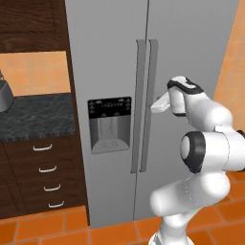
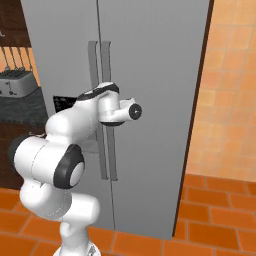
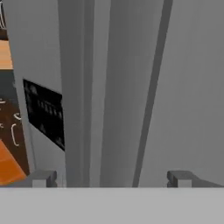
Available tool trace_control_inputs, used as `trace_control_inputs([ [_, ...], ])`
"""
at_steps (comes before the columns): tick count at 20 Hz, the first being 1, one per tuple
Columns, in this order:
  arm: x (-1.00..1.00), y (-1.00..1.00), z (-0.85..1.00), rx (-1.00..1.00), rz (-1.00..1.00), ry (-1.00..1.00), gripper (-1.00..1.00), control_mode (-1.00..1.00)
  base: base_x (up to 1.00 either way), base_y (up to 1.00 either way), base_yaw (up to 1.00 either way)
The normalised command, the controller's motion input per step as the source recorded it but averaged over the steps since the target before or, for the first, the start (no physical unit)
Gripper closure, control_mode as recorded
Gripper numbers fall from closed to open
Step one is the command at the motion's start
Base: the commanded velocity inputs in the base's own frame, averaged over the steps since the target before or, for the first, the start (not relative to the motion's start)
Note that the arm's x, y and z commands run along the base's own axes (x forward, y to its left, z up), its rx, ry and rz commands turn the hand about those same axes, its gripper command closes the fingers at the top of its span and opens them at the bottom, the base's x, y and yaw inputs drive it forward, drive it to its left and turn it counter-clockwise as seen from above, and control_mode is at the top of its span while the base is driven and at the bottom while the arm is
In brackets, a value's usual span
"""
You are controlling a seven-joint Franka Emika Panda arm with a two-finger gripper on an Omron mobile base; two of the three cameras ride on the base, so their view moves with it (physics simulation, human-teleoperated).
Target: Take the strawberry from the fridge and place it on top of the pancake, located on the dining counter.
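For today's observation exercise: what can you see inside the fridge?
Nothing inside shows. The fridge has both doors shut, so its shelves and contents are covered. Only the handles and dispenser panel on the outside are visible, with the hand open near the handles.

a dark marbled tabletop [image 1: 38, 117] sits at the left of the left base view, above dark wood drawers [image 1: 45, 172] with pale curved handles. a grey toaster [image 2: 17, 82] rests at the upper left of the right base view. orange floor tiles [image 2: 220, 210] run along the bottom, and an orange tiled wall [image 2: 232, 90] fills the right.
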Motion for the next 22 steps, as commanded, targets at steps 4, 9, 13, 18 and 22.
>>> trace_control_inputs([
  [4,0.99,0.29,0.01,0.07,0.00,0.00,-1.00,-1.00,0.00,0.00,0.00],
  [9,0.94,0.25,-0.04,0.01,-0.01,0.00,1.00,-1.00,0.00,0.00,0.00],
  [13,-0.41,0.07,-0.01,0.02,-0.01,0.00,1.00,-1.00,0.00,0.00,0.00],
  [18,-1.00,-0.34,0.10,0.10,0.00,-0.03,1.00,-1.00,0.00,0.00,0.00],
  [22,-1.00,-0.59,0.48,0.13,-0.01,0.02,1.00,-1.00,0.00,0.00,0.00],
])
